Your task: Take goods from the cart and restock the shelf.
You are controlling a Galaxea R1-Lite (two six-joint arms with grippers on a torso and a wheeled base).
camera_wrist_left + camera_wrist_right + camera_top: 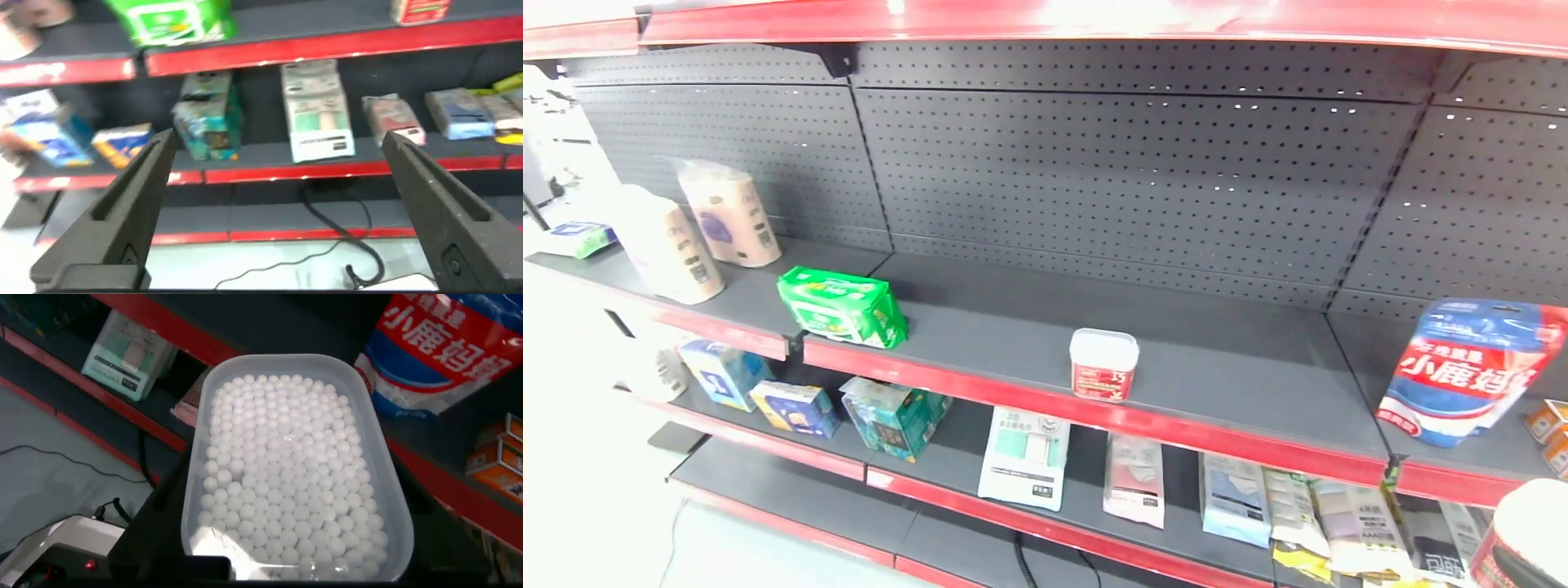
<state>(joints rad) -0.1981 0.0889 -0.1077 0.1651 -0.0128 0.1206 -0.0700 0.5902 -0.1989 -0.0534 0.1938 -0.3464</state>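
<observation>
While the right gripper (284, 502) hangs low by the right end of the shelf (1217, 367), its jaws are clamped on a clear tub of white beads (290, 441), so this looks like the carry-to-shelf step. The left gripper (278, 204) is spread wide with nothing in it, facing the lower tiers. A red-labelled tub (1103, 363) stands at the shelf's front edge, well left of the blue bag (1470, 367). The next move, I'd say, calls for a lift over the red lip, then a set-down in the bare stretch between them.

The shelf (1217, 359) lies open between the green pack (843, 306), small tub (1103, 364) and blue bag (1470, 371).
</observation>
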